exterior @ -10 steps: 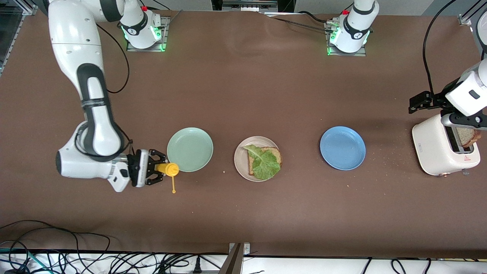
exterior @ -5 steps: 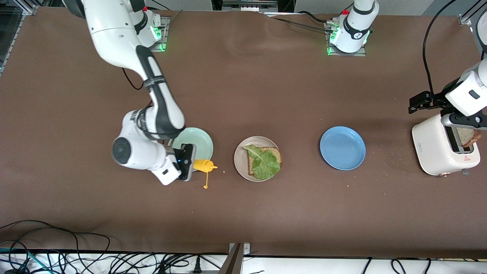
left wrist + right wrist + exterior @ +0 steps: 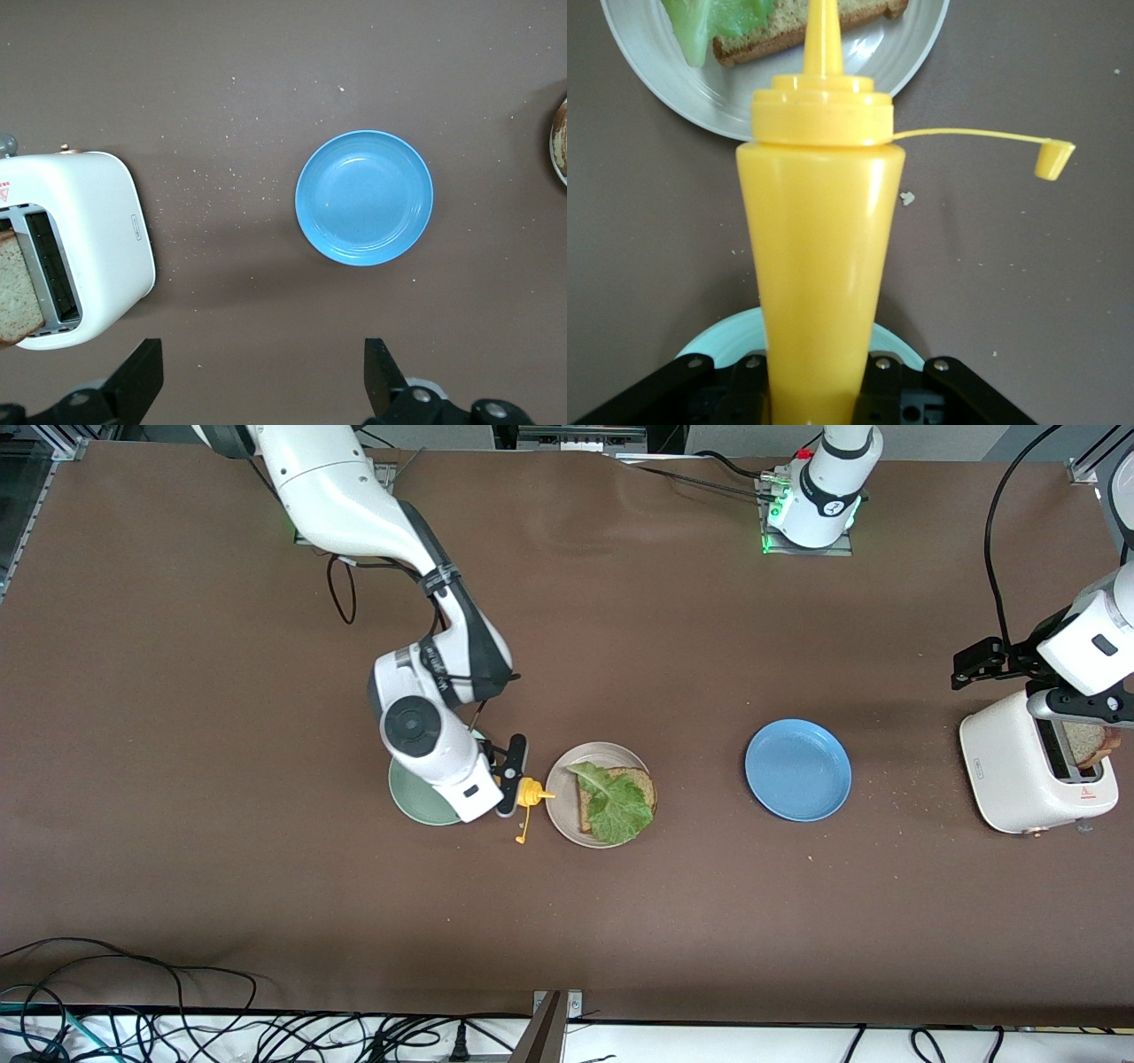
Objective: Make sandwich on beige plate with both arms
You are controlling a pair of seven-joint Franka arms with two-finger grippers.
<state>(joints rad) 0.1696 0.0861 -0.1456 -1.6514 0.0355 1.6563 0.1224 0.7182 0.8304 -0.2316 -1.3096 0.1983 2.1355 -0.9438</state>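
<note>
The beige plate (image 3: 560,797) holds a bread slice (image 3: 651,784) with a lettuce leaf (image 3: 616,802) on it. My right gripper (image 3: 516,786) is shut on a yellow squeeze bottle (image 3: 530,791), held level above the table. Its open nozzle points at the plate's rim (image 3: 673,80). The cap (image 3: 1052,159) dangles on its tether. A second bread slice (image 3: 1088,742) stands in the toaster (image 3: 1010,766). My left gripper (image 3: 1076,707) hangs open and empty above the toaster, and its wrist view shows its fingers (image 3: 133,381) spread wide.
A mint-green plate (image 3: 412,802) lies partly under the right wrist, beside the beige plate toward the right arm's end. A blue plate (image 3: 797,770) lies between the beige plate and the toaster. Crumbs are scattered near the toaster.
The right arm has carried the yellow bottle over the mint-green plate to the edge of the beige plate. The left arm has not moved.
</note>
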